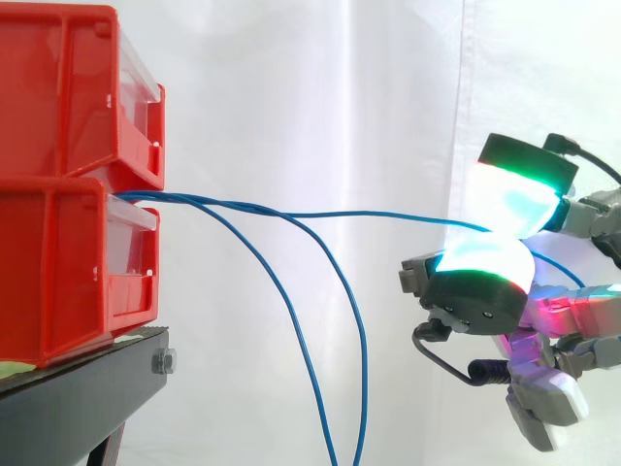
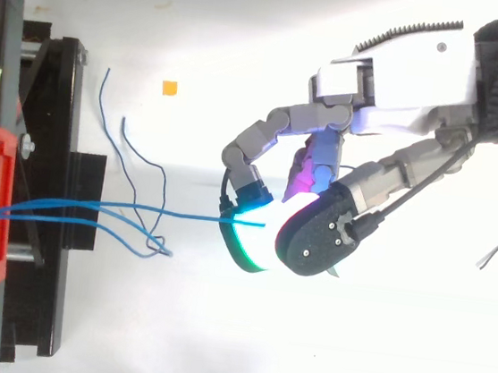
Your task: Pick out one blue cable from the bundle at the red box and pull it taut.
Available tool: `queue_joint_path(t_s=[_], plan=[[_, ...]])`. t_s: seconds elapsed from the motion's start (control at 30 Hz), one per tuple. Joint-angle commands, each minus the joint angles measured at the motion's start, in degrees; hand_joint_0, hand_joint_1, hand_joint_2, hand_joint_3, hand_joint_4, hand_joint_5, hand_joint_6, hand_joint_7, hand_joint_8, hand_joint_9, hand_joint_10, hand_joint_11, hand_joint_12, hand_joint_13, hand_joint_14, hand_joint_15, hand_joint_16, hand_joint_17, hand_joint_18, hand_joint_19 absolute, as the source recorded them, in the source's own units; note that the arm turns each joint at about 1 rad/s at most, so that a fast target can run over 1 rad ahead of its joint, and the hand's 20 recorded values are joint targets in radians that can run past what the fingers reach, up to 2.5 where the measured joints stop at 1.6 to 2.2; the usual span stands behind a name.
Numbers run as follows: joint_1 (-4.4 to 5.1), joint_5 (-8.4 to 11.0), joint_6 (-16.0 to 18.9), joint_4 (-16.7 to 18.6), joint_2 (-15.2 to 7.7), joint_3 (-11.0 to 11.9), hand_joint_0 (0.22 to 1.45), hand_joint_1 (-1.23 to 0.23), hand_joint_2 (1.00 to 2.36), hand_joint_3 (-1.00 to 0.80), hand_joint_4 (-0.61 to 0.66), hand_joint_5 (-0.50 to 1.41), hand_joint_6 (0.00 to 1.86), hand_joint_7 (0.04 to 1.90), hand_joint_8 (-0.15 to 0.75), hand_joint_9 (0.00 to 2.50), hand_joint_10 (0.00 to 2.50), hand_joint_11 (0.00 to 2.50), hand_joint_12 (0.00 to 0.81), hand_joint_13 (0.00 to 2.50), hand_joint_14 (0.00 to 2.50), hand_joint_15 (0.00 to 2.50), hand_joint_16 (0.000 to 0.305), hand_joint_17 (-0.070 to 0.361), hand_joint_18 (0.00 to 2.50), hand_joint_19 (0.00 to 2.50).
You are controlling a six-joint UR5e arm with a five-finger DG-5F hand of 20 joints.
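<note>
The hand (image 2: 396,82) has two glowing pads (image 1: 490,257) pinched together on one blue cable (image 1: 388,214), well out from the red bins (image 1: 58,262) stacked at the edge of the black stand (image 1: 78,398). That cable runs almost level from the bins' front to the pinch, sagging slightly. Two loose strands (image 1: 363,379) hang below. The picking looks done to me; a little more pull should tighten it.

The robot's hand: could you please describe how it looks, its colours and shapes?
The hand has a white, boxy palm housing and grey, jointed fingers. Their tips are thick rounded pads with black backs, glowing cyan-white edged in green; another glows magenta.
</note>
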Motion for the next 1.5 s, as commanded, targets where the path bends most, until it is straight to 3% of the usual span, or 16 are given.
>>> queue_joint_path(t_s=[0.0, 0.4, 1.03, 1.2, 1.27, 1.43, 1.47], plan=[[-0.08, 0.0, 0.0, 0.07, -0.03, 0.0, 0.53, -0.48, 1.0, -0.47, -0.1, 0.04, 0.63, 1.25, 0.214, 1.36, 0.02, 0.57, 0.325, 0.93, 0.02, 0.5, 0.043, 0.097, 0.74, 0.6], [0.01, 0.0, 0.0, 0.07, -0.03, 0.0, 0.56, -0.67, 1.01, -0.22, -0.08, 0.05, 0.62, 1.26, 0.234, 1.39, 0.02, 0.52, 0.354, 0.97, 0.02, 0.46, 0.05, 0.113, 0.82, 0.55], [-0.08, 0.17, -0.26, -0.02, 0.06, -0.09, 0.57, -0.7, 1.01, -0.23, -0.04, 0.05, 0.63, 1.26, 0.234, 1.38, 0.02, 0.5, 0.348, 0.95, 0.02, 0.46, 0.049, 0.111, 0.82, 0.54], [-0.34, 0.61, -1.14, -0.11, 1.02, 0.0, 0.57, -0.69, 1.01, -0.24, -0.03, 0.05, 0.63, 1.25, 0.231, 1.36, 0.02, 0.5, 0.345, 0.94, 0.02, 0.47, 0.048, 0.109, 0.8, 0.55], [-0.52, 1.67, -1.76, -0.37, 1.46, 0.0, 0.57, -0.68, 1.01, -0.25, -0.03, 0.05, 0.64, 1.24, 0.229, 1.35, 0.02, 0.49, 0.34, 0.93, 0.02, 0.47, 0.048, 0.108, 0.8, 0.55], [-0.25, 7.47, -3.87, -2.92, 3.05, 0.0, 0.58, -0.67, 1.01, -0.26, -0.03, 0.04, 0.65, 1.22, 0.224, 1.33, 0.02, 0.5, 0.338, 0.91, 0.02, 0.47, 0.046, 0.104, 0.78, 0.57], [-0.17, 7.82, -3.87, -3.27, 3.13, 0.0, 0.58, -0.67, 1.01, -0.27, -0.03, 0.04, 0.65, 1.21, 0.222, 1.33, 0.02, 0.51, 0.334, 0.91, 0.02, 0.46, 0.046, 0.103, 0.77, 0.57]])
